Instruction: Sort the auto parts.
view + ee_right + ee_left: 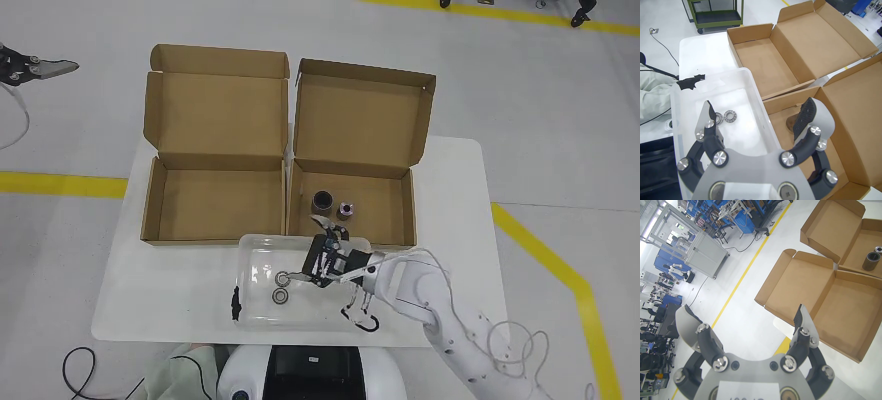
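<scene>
Two metal bearings (730,116) (282,296) lie side by side in the clear plastic tray (753,83) (250,245). My right gripper (759,115) (315,258) hangs open over the tray's edge nearest the right cardboard box (385,210), holding nothing, with one fingertip (710,111) close to the bearings. That box holds a dark cylinder (322,200) (871,261), partly hidden behind my other finger in the right wrist view, and a small silver part (346,209) (878,249). The left box (210,205) (838,313) is bare inside. My left gripper (744,315) (55,68) is open, far off over the floor.
Both boxes stand with lids flapped back at the far side of the white table (450,170). A torn black scrap (688,83) (235,300) sits at the tray's left end. A green cart (715,13) stands on the floor beyond the table.
</scene>
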